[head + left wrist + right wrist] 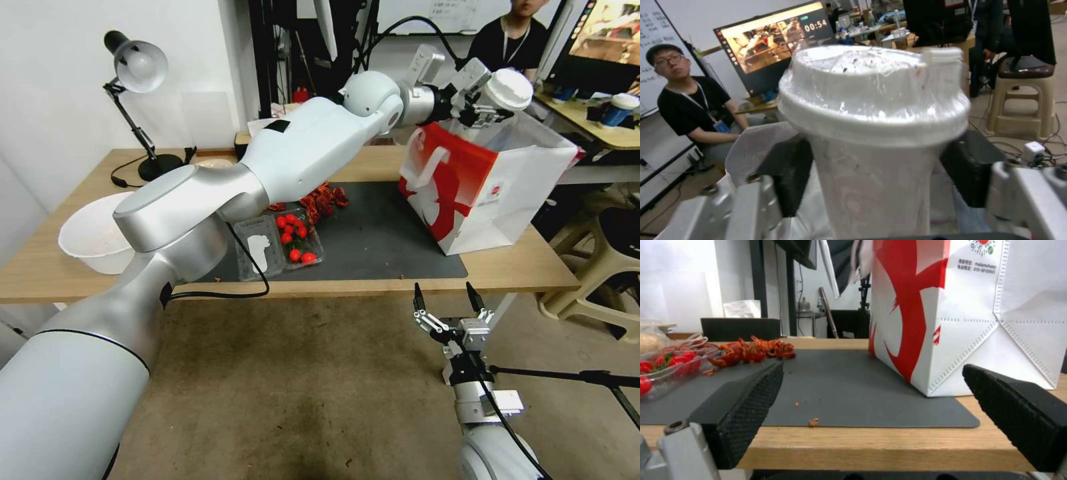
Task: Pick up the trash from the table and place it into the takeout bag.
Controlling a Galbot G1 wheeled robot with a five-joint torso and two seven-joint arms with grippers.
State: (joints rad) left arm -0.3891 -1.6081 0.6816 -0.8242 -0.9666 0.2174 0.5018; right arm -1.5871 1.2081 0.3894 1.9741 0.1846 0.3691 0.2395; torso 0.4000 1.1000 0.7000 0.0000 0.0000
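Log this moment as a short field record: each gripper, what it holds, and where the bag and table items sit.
left gripper: above the open top of the takeout bag, jaws opening around the white-lidded paper cup
cup wrap: clear film over the lid in the left wrist view
right gripper: low, in front of the table edge, jaws open, empty
bag: upright at the right end of the dark grey mat
other items: clear tray of red tomatoes on the mat; large white bowl at the table's left end

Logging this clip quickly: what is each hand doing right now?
Left hand: opening around the white-lidded paper cup, above the red and white paper takeout bag.
Right hand: open, holding nothing, just off the light-wood table edge.
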